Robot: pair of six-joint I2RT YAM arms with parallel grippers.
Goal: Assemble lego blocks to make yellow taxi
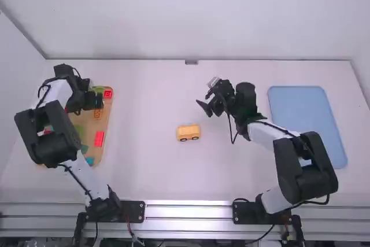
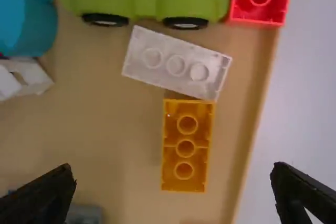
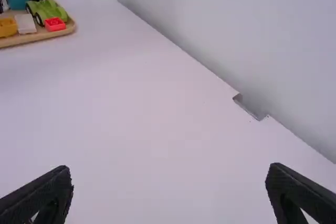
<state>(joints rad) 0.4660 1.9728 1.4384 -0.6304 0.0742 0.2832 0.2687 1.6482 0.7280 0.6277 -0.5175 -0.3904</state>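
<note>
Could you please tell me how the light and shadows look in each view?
High view: bright, diffuse light, with a white glint along the metal rail; left wrist view: soft shading inside the upturned yellow block; right wrist view: pale, softly lit table, the wall greyer toward the table's edge.

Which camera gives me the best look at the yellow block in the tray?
The left wrist view: the yellow block shows whole and close, hollow underside up. The high view has it small, the right wrist view far off, at the picture's left edge.
</note>
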